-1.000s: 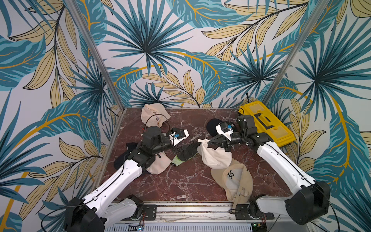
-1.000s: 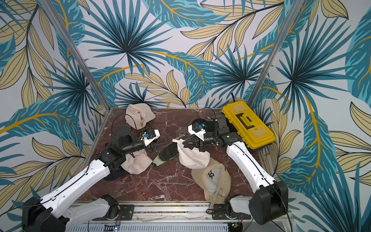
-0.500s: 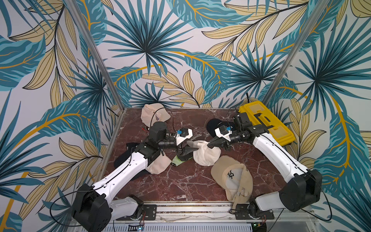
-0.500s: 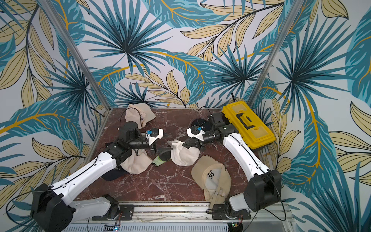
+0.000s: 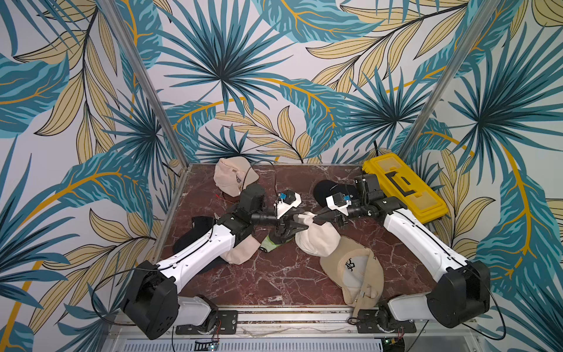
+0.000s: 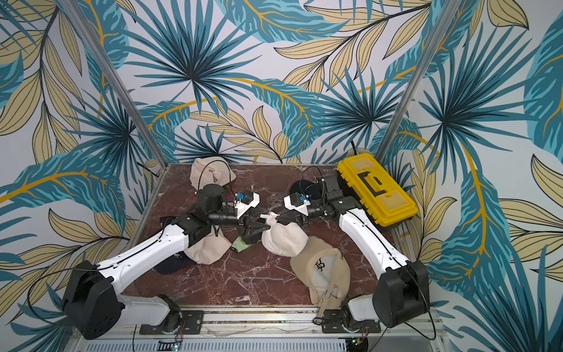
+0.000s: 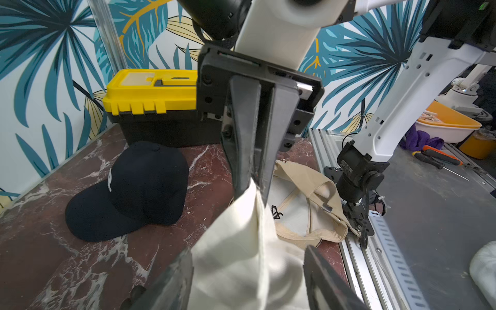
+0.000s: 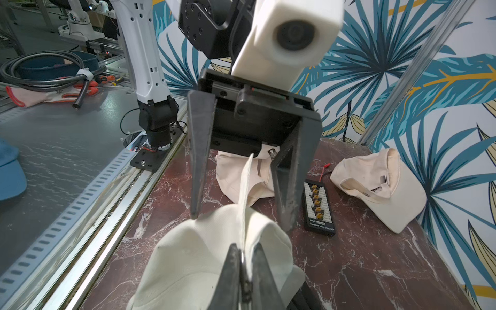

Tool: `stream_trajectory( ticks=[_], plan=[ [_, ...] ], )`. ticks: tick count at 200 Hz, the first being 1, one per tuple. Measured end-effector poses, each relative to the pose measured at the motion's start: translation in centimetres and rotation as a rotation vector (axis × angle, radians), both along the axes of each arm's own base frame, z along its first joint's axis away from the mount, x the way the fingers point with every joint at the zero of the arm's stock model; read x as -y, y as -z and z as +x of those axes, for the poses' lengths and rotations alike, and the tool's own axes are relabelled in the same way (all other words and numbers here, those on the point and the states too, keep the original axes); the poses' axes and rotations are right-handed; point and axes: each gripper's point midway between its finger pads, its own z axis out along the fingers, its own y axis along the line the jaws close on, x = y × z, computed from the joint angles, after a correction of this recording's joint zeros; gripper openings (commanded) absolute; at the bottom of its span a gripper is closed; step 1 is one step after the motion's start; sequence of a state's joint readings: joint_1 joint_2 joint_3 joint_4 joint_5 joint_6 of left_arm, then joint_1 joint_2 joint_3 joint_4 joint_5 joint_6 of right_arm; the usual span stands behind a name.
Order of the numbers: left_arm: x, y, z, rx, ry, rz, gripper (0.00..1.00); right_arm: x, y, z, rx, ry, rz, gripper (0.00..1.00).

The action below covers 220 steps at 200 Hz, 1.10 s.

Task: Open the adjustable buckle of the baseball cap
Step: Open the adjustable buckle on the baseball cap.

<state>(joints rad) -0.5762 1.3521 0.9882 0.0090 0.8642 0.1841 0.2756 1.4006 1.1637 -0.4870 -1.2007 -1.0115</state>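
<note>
1. Since half a second ago, the left gripper (image 5: 301, 222) has slid toward the right gripper (image 5: 316, 217). Its jaws are now spread either side of the strap (image 5: 304, 217), which the right one keeps pinching.
2. The cream cap (image 5: 318, 242) hangs mid-table (crown low, against the tan cap (image 5: 353, 268)). Its strap runs lengthwise from arm to arm.
3. Both wrist views show the strap standing untouched between the left fingers (image 8: 200, 161).

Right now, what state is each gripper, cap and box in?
Right gripper: shut on the strap of the cream fabric cap.
Left gripper: open, jaws astride that strap.
Yellow plastic toolbox: lid shut.
Black baseball cap: resting crown up.
Tan logo cap: lying upside down.
</note>
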Motion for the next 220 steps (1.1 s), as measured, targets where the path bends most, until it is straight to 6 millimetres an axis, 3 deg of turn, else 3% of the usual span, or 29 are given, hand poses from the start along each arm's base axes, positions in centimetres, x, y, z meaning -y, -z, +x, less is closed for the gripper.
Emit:
stream_trajectory(
  ticks=[59,92,127,143,155,162,186,220],
  plan=[
    [0.4,-0.4,0.9,-0.004,-0.051,0.006,0.53,-0.2,-0.5,0.6,0.005,0.011,0.027,0.00],
    [0.4,-0.5,1.1,0.007,-0.058,0.008,0.24,-0.3,-0.9,0.2,-0.008,-0.008,0.049,0.00],
    [0.4,-0.5,1.0,0.019,-0.050,0.007,0.17,-0.4,-1.5,-0.3,-0.026,-0.044,0.085,0.00],
    [0.4,-0.6,0.9,0.021,-0.045,0.006,0.02,-0.4,-1.5,-0.4,-0.042,-0.057,0.095,0.00],
    [0.5,-0.6,0.8,0.029,-0.036,0.006,0.00,-0.5,-1.6,-0.3,-0.054,-0.065,0.101,0.31],
    [0.5,-0.6,0.8,0.037,-0.033,0.006,0.00,-0.5,-1.6,-0.4,-0.063,-0.069,0.104,0.41],
    [0.4,-0.6,1.0,0.043,-0.039,0.009,0.00,-0.5,-1.6,-0.4,-0.080,-0.067,0.104,0.55],
    [-0.1,-0.4,2.0,0.036,-0.093,0.019,0.00,-0.2,-1.2,-0.1,-0.084,0.013,0.083,0.65]
  ],
)
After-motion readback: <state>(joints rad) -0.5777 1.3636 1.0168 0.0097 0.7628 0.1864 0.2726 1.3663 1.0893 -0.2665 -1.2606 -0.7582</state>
